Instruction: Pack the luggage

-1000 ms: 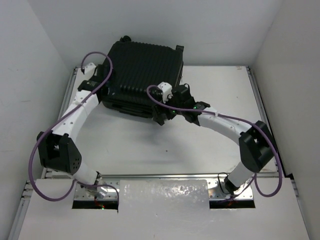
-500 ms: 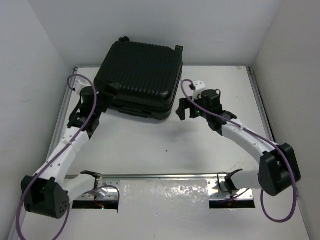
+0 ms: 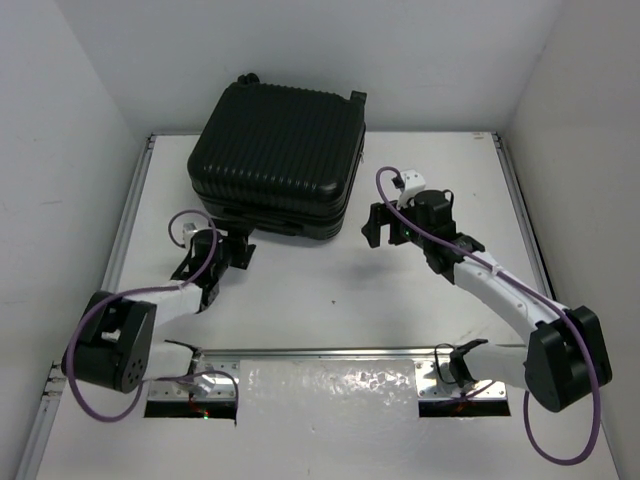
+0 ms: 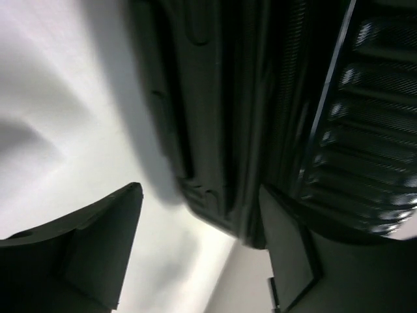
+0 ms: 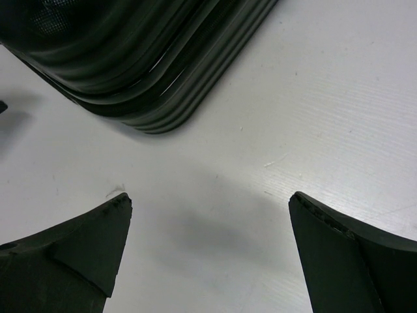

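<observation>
Jaws of the left claw stand apart with nothing between them. Its wrist view shows one finger low on the left and the other on the right, with the front edge of the luggage just beyond. The right claw is spread wide and empty, hanging over bare table just off the case's near right corner.

The luggage lies flat toward the far left of the table, lid down on its base, with a dark seam running along the near side.

Packing looks close to done. What remains is probably seating or fastening that near edge.
- Bring both claws to the front corners evenly, so the case does not twist.
- Press down on the lid rim, not sideways, since the ribbed shell looks slick and fingers could skate along it.
- Watch the wheels at the far edge, because a shove could slide the case toward the back wall.
- Narrow the left claw before touching the seam, so a fingertip does not catch under the lid.

No brand, label or writing can be read anywhere; the left wrist view is too blurred to show any.
</observation>
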Tool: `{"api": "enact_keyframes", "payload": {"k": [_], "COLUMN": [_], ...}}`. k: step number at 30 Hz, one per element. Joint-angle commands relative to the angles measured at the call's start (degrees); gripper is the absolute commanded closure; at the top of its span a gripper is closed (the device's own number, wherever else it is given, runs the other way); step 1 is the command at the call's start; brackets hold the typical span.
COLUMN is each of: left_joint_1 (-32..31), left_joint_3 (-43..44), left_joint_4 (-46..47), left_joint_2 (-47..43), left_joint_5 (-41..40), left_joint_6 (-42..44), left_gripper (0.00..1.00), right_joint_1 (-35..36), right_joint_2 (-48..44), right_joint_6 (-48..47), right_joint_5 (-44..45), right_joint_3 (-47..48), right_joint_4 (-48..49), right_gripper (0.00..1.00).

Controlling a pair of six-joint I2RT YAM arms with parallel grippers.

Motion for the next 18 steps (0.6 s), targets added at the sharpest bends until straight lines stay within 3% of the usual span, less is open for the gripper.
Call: {"api": "enact_keyframes", "payload": {"k": [1, 5, 9, 18], "left_joint_1": [-0.8, -0.8, -0.8, -0.7], "left_joint_3": [-0.7, 0.3, 1.8, 5.6], "left_joint_4": [19.6, 25.3, 31.4, 38.8], "left_joint_2": [3.7, 12.0, 18.4, 27.6], "left_joint_5": [0.9, 1.8, 2.2, 1.9], "left_joint_6": [-3.8, -4.0, -4.5, -3.5], "left_gripper": [0.31, 0.37, 0.50, 0.52], "right_joint_1": [0.0, 0.0, 0.0, -0.1], "right_joint_2": [-1.2, -1.3, -1.7, -3.8], "right_joint_6": [0.6, -0.1, -0.7, -1.2], "right_joint_5": [-1.6, -1.6, -1.3, -2.3], "right_joint_3": [-0.3, -0.4, -0.3, -1.7], "right_joint_4": [3.3, 3.1, 2.9, 4.7], "right_gripper": [0.01, 0.01, 0.01, 0.01]}}
